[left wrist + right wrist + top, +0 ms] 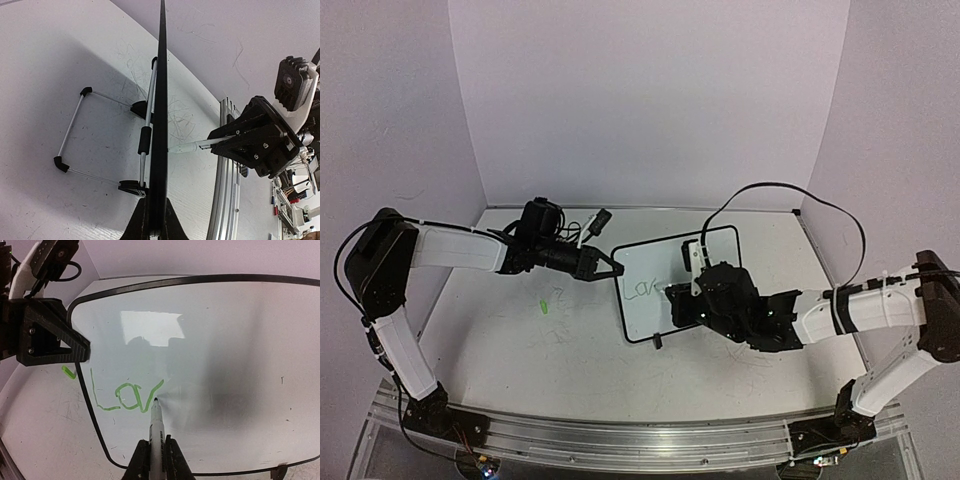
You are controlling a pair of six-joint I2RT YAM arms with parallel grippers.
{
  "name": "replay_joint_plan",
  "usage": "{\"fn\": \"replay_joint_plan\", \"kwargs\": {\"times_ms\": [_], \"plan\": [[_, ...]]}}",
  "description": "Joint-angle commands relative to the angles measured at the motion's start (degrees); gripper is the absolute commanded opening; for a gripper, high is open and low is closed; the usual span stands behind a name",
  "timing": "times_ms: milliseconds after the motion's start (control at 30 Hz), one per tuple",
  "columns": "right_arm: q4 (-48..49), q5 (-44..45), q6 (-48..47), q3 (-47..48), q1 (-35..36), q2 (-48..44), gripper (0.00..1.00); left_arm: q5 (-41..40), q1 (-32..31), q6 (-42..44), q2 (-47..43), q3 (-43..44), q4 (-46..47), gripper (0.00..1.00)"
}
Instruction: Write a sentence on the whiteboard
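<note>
Within left hand (pixel 155 225) sits the whiteboard (pixel 225 340) edge, right hand (pixel 156 462) marker (pixel 156 422) touching it.

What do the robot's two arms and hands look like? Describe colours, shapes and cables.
The left arm and right arm have white shells, black joints and black cables. The left hand and right hand are black with tapering, wedge-shaped fingers.

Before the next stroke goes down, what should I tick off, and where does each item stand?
1. Board held: left gripper shut on the whiteboard edge: ok.
2. Pen held: marker clamped in right gripper: ok.
3. Marker tip on the board surface: ok.
4. Bare board right of the green lettering: ok.
5. Sentence complete: not ok, only "Lov" written.
</note>
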Motion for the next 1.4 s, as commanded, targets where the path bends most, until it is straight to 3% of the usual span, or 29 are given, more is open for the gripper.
{"fn": "replay_joint_plan", "kwargs": {"times_ms": [0,600,1367], "plan": [[0.6,1.4,0.6,1.9,0.0,1.4,0.00,2.7,-0.1,-0.3,-2.4,0.8,-0.8,0.00],[-1.9,6.8,2.8,1.8,-0.1,0.2,0.00,2.8,-0.1,-0.4,-2.1,0.8,-0.8,0.00],[-0.1,5.1,1.0,4.1,-0.2,2.3,0.00,2.8,-0.1,-0.4,-2.4,0.7,-0.8,0.00]]}}
